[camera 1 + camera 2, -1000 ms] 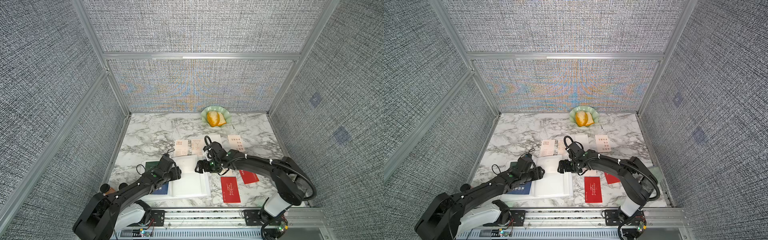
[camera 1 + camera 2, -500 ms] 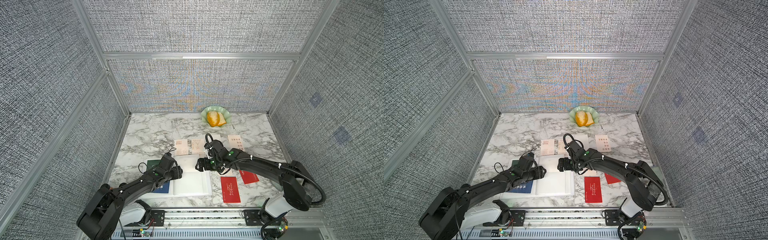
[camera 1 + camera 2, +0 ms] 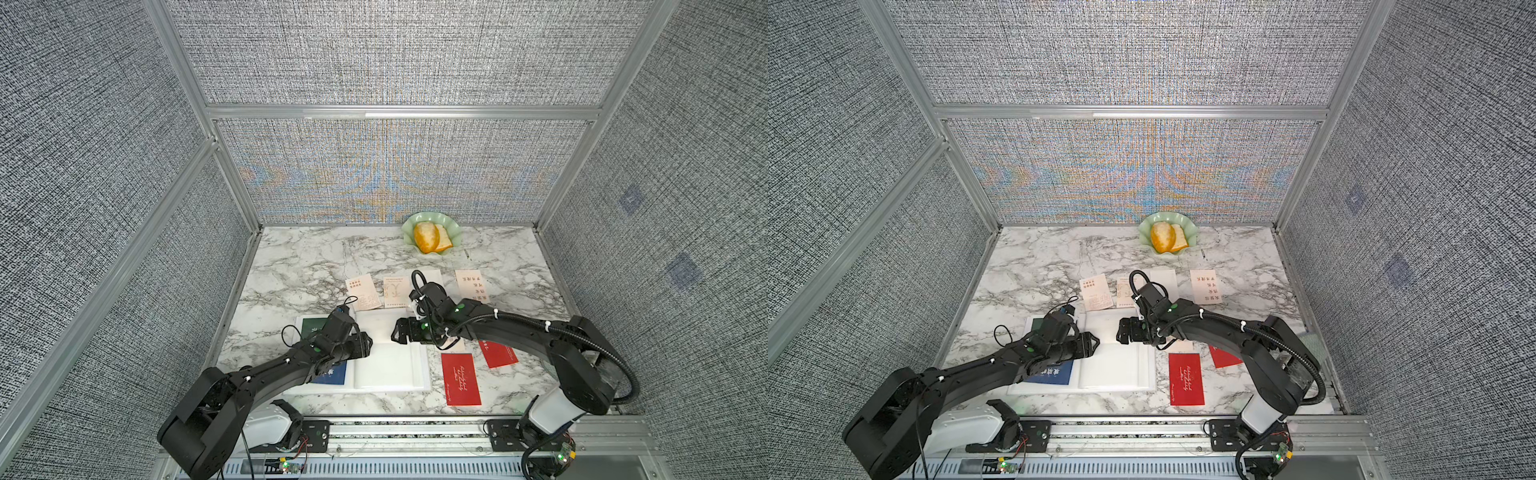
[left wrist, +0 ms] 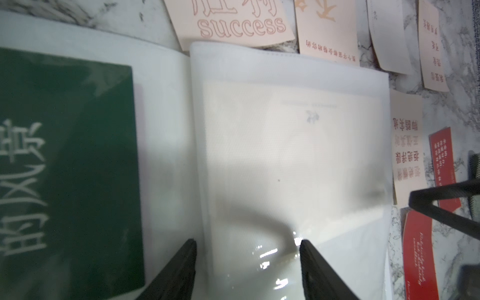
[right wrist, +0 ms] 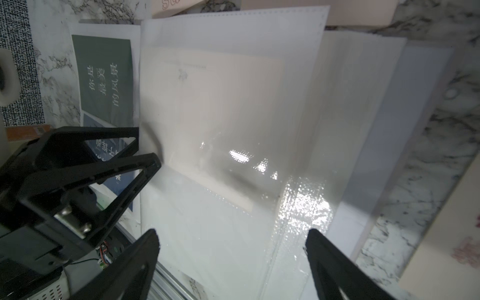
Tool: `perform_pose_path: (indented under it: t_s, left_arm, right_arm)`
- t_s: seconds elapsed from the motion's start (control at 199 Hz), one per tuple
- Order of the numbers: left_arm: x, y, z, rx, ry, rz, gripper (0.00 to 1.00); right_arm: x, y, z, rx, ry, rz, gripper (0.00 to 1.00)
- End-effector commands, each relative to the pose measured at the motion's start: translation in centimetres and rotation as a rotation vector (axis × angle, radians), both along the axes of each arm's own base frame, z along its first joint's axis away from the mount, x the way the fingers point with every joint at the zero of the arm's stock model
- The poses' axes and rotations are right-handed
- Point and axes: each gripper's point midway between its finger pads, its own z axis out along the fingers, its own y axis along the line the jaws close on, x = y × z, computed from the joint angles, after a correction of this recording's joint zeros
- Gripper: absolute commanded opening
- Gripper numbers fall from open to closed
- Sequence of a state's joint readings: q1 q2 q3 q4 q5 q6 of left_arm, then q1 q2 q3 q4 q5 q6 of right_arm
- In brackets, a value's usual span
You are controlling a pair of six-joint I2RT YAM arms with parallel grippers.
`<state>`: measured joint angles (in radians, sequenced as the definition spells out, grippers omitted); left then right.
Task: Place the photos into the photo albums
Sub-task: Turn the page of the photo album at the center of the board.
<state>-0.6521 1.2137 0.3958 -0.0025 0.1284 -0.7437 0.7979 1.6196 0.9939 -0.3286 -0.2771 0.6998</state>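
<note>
The album has slid a little to the right in the last second. Both end effectors sit over the right page of the album (image 3: 390, 370); the left one has moved right along with it, and the right arm's elbow has swung out and back. With a cream photo (image 5: 215, 117) already under the film, that slide suggests the album is being shifted — not an insertion begun afresh.

The album lies open near the front of the tabletop (image 3: 299, 266), its spine (image 4: 192, 145) running front to back. The cream photo sits in the far pocket of the right page, faint through the glossy sleeve. Its long axis appears to run across the page, at right angles to the spine, with its edges roughly square to the page. The print is too faint to say which way it faces. On the left page a green photo (image 5: 104, 78) fills the far pocket and a blue photo (image 3: 334, 374) the near one.

The left end effector (image 4: 247, 240) is partly open, its fingers apart over the sleeve just right of the spine, at the cream photo's near edge. Whether its tips hold the film I cannot tell. The right end effector (image 5: 232, 231) is spread wide and empty above the same page.

Other photos lie loose, cream ones (image 3: 362, 293) beyond the album's far edge and a red one (image 3: 461, 379) just right of it — so much of the task looks undone.
</note>
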Motion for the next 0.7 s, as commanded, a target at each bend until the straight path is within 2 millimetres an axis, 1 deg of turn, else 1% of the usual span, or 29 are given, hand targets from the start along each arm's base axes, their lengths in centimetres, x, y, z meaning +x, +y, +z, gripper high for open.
perform_pose_path:
  t_s: [0.0, 0.151, 0.297, 0.413, 0.604, 0.7]
  left_arm:
    - [-2.2, 0.5, -1.1, 0.008, 0.097, -0.011, 0.64]
    - [-2.6, 0.4, -0.9, -0.006, 0.099, -0.007, 0.64]
    - [-2.8, 0.0, -0.5, -0.021, 0.093, -0.007, 0.64]
    - [-2.9, 0.0, -0.7, -0.018, 0.096, -0.008, 0.64]
    - [-3.3, -0.6, -0.8, -0.029, 0.105, -0.017, 0.64]
    - [-3.6, -1.0, -0.9, -0.033, 0.111, -0.026, 0.64]
  right_arm:
    - [0.1, 0.6, 0.1, 0.037, 0.003, -0.001, 0.91]
    - [0.3, 1.5, -0.1, 0.064, 0.014, 0.01, 0.91]
    - [0.3, 1.8, -0.5, 0.07, 0.024, 0.016, 0.91]
    - [0.2, 2.0, -0.8, 0.077, 0.033, 0.022, 0.91]
    - [0.0, 2.7, -0.4, 0.109, 0.033, 0.038, 0.92]
    - [-0.1, 2.8, 0.2, 0.119, 0.026, 0.043, 0.91]
